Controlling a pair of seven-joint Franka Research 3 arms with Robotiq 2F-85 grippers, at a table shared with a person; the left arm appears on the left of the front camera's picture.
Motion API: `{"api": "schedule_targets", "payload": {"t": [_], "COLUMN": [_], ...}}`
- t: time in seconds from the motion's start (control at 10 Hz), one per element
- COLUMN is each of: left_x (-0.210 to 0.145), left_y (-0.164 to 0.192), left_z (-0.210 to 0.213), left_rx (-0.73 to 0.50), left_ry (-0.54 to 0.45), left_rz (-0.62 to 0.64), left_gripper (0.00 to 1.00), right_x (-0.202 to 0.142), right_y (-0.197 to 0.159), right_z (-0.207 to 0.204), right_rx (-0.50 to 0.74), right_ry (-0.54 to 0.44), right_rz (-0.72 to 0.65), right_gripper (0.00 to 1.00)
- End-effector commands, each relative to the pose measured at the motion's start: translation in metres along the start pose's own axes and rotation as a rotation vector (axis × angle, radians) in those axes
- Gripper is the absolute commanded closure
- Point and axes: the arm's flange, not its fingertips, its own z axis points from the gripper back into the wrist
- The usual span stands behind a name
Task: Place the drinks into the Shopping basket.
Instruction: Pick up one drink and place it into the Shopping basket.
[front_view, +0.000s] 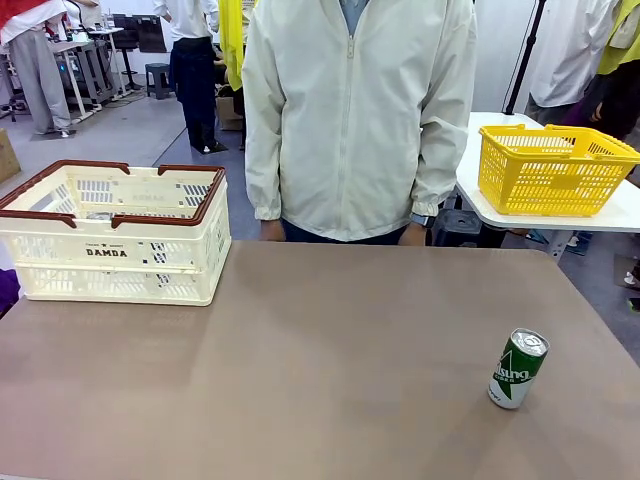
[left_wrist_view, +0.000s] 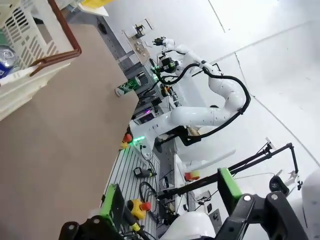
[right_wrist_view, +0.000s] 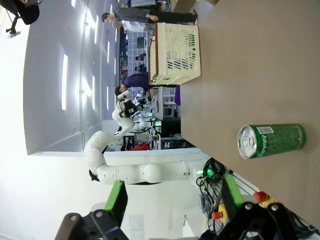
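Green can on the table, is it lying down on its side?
No, the green can stands upright on the table, with its silver top facing up.

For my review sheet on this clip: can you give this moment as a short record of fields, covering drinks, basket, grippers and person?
Shopping basket: far left of the table
green can: upright on the table's near right, outside the basket
blue can: inside the Shopping basket
left gripper: jaws open, empty
right gripper: jaws open, empty
person: standing at the far side, arms hanging
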Motion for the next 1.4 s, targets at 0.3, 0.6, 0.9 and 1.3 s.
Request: {"api": "schedule_targets", "payload": {"t": [0.3,0.6,0.9,1.3], "left_x": [-0.001,-0.001,-0.001,-0.001], "left_y": [-0.004,-0.004,-0.004,-0.004], "left_z": [-0.003,-0.003,-0.003,-0.003], "left_rx": [-0.012,-0.012,-0.012,-0.012], "left_ry": [-0.023,-0.023,-0.023,-0.023], "left_rz": [0.009,0.009,0.009,0.009], "left_gripper": [0.0,0.0,0.0,0.0], "right_x": [0.001,-0.013,-0.042,-0.076], "right_y": [0.006,0.017,0.078,0.087], "right_z": [0.002,-0.005,-0.094,-0.186], "right_rx": [0.001,-0.299,-1.028,-1.246], "right_ry": [0.004,0.112,0.356,0.344], "right_rz": [-0.012,0.031,0.212,0.327], "right_gripper": [0.0,0.0,0.0,0.0]}}
